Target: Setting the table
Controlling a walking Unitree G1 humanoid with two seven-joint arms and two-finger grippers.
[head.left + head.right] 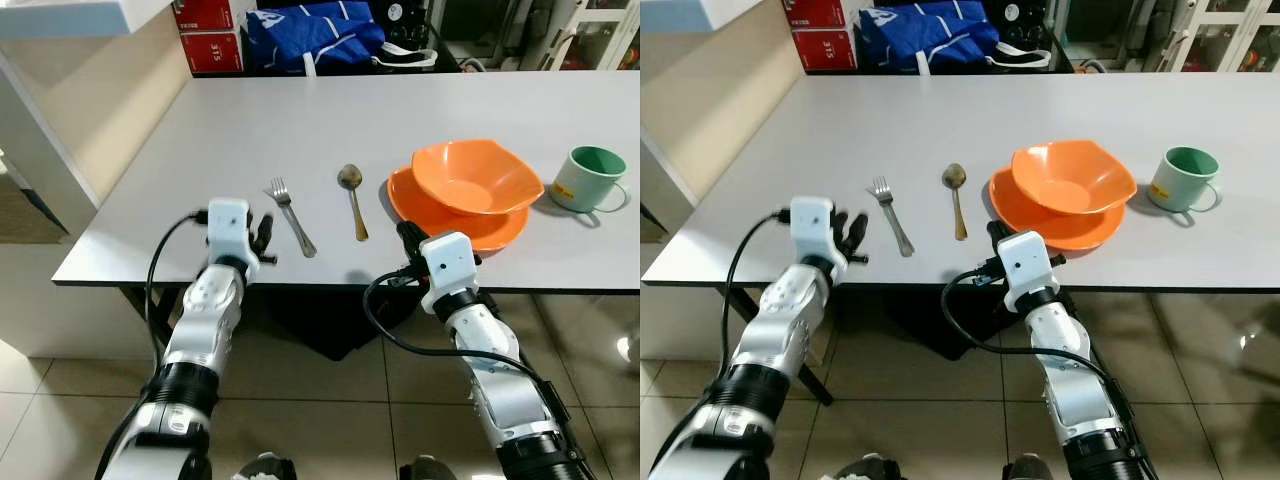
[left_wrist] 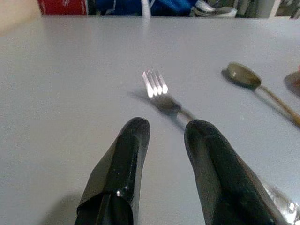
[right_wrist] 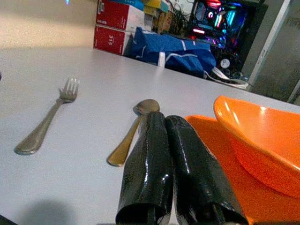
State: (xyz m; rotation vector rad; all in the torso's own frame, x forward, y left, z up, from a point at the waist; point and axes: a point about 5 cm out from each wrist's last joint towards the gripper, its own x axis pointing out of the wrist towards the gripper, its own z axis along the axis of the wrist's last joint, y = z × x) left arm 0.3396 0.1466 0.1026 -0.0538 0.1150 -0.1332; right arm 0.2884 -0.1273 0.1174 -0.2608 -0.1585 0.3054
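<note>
Reaching fwd from below the near edge, both silver arms end at the grey table (image 1: 250, 120), wrists level w/ the tabletop. Left gripper (image 2: 164, 136) hovers low over the near-left part of the table, fingers spread w/ a clear gap, holding nothing; it sits just left of the fork's handle end. Right gripper (image 3: 166, 136) rests at the near rim of the orange plate (image 1: 500, 232), fingers pressed together, nothing between them.

On the plate sits an orange bowl (image 1: 478, 177). Right of it, apart, stands a green mug (image 1: 589, 179), handle toward the right. Left of the plate lie a spoon (image 1: 353, 200) and then a fork (image 1: 292, 217), side by side, heads away from the robot.

At the far edge sit a blue bag (image 1: 315, 35) and red boxes (image 1: 208, 35).

Head views give the whole layout incl. the mug. Left wrist view adds the fork tines (image 2: 155, 84) catching light just beyond the fingertips. Right wrist view shows a lit-up computer case (image 3: 220, 21) behind the bag.
</note>
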